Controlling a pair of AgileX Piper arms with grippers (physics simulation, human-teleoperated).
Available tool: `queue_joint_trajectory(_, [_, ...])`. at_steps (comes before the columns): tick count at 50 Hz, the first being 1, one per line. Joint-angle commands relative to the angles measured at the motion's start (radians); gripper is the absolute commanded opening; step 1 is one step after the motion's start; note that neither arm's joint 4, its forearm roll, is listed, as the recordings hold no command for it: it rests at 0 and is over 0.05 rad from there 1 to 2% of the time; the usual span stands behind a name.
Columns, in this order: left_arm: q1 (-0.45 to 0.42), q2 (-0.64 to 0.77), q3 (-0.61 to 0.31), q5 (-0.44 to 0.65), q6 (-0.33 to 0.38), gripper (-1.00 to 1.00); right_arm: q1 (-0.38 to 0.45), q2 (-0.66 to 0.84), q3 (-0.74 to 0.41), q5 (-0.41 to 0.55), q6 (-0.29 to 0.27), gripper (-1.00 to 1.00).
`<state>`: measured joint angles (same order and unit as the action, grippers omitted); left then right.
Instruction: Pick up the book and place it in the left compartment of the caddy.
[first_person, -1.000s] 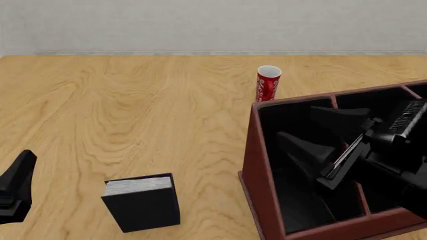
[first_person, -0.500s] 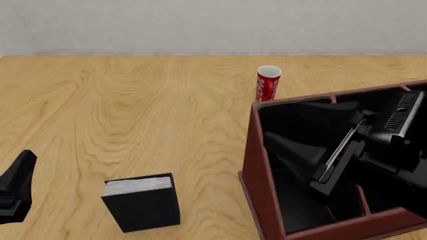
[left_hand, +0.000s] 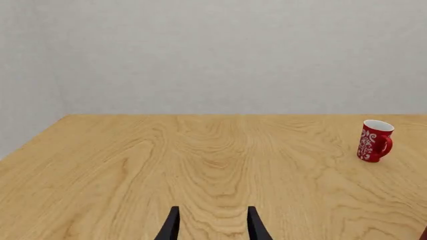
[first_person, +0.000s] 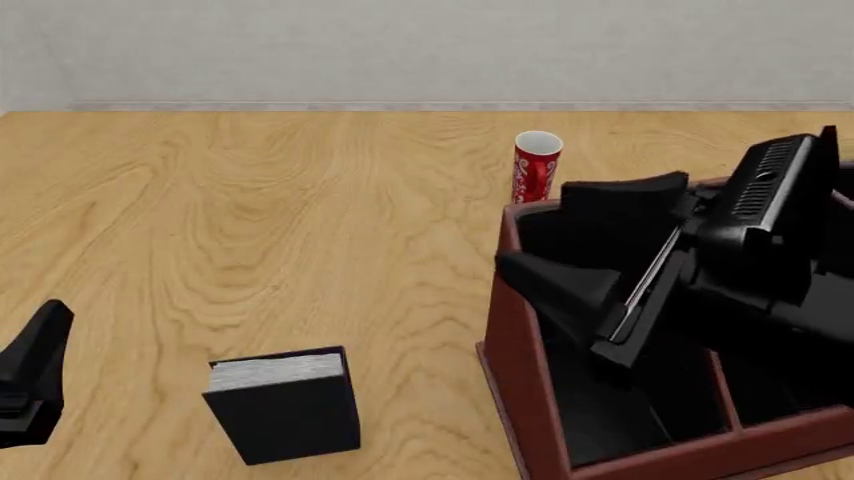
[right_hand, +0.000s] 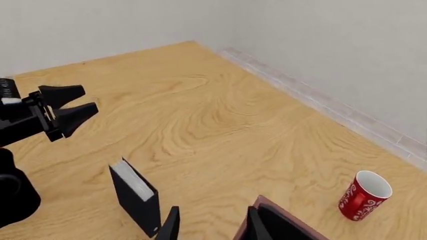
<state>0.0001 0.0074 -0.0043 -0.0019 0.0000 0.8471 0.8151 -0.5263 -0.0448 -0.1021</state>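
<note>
The book (first_person: 283, 403) stands up on the table's near left, w/ the caddy (first_person: 514, 350) at right. Right gripper (first_person: 561, 232), fingers apart & holding nothing, should go left, then grab it by its covers.

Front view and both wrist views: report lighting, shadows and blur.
Front view: flat even light, sharp, book casts almost no shadow. Left wrist view: crisp, no glare on the table. Right wrist view: equally sharp, cup evenly lit.
</note>
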Motion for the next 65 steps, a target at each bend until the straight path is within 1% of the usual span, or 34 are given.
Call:
queue_joint_trajectory(1, [0.0, 0.0, 0.0, 0.0, 0.0, 1.0, 0.002, 0.067, -0.099, 0.092, -0.038, 1.0])
queue_joint_trajectory(4, [0.0, 0.0, 0.0, 0.0, 0.0, 1.0, 0.008, 0.08, -0.122, 0.117, -0.044, 1.0])
queue_joint_trajectory(5, [0.0, 0.0, 0.0, 0.0, 0.0, 1.0, 0.013, 0.091, -0.147, 0.146, -0.048, 1.0])
queue_joint_trajectory(6, [0.0, 0.0, 0.0, 0.0, 0.0, 1.0, 0.013, 0.091, -0.148, 0.146, -0.048, 1.0])
queue_joint_trajectory(7, [0.0, 0.0, 0.0, 0.0, 0.0, 1.0, 0.019, 0.104, -0.177, 0.177, -0.045, 1.0])
queue_joint_trajectory(12, [0.0, 0.0, 0.0, 0.0, 0.0, 1.0, 0.036, 0.125, -0.219, 0.222, -0.047, 1.0])
queue_joint_trajectory(13, [0.0, 0.0, 0.0, 0.0, 0.0, 1.0, 0.04, 0.134, -0.229, 0.231, -0.058, 1.0])
queue_joint_trajectory(22, [0.0, 0.0, 0.0, 0.0, 0.0, 1.0, 0.072, 0.186, -0.304, 0.31, -0.04, 1.0])
queue_joint_trajectory(24, [0.0, 0.0, 0.0, 0.0, 0.0, 1.0, 0.072, 0.19, -0.312, 0.318, -0.043, 1.0])
queue_joint_trajectory(25, [0.0, 0.0, 0.0, 0.0, 0.0, 1.0, 0.078, 0.208, -0.332, 0.342, -0.036, 1.0])
queue_joint_trajectory(28, [0.0, 0.0, 0.0, 0.0, 0.0, 1.0, 0.077, 0.214, -0.345, 0.353, -0.042, 1.0])
queue_joint_trajectory(29, [0.0, 0.0, 0.0, 0.0, 0.0, 1.0, 0.09, 0.225, -0.364, 0.381, -0.032, 1.0])
queue_joint_trajectory(40, [0.0, 0.0, 0.0, 0.0, 0.0, 1.0, 0.114, 0.275, -0.455, 0.48, -0.03, 1.0])
queue_joint_trajectory(45, [0.0, 0.0, 0.0, 0.0, 0.0, 1.0, 0.136, 0.299, -0.5, 0.528, -0.016, 1.0])
queue_joint_trajectory(54, [0.0, 0.0, 0.0, 0.0, 0.0, 1.0, 0.143, 0.361, -0.575, 0.605, -0.04, 1.0])
queue_joint_trajectory(55, [0.0, 0.0, 0.0, 0.0, 0.0, 1.0, 0.138, 0.369, -0.586, 0.613, -0.05, 1.0])
queue_joint_trajectory(59, [0.0, 0.0, 0.0, 0.0, 0.0, 1.0, 0.127, 0.408, -0.635, 0.649, -0.055, 1.0])
queue_joint_trajectory(63, [0.0, 0.0, 0.0, 0.0, 0.0, 1.0, 0.128, 0.424, -0.658, 0.668, -0.063, 1.0])
queue_joint_trajectory(65, [0.0, 0.0, 0.0, 0.0, 0.0, 1.0, 0.122, 0.448, -0.673, 0.682, -0.075, 1.0])
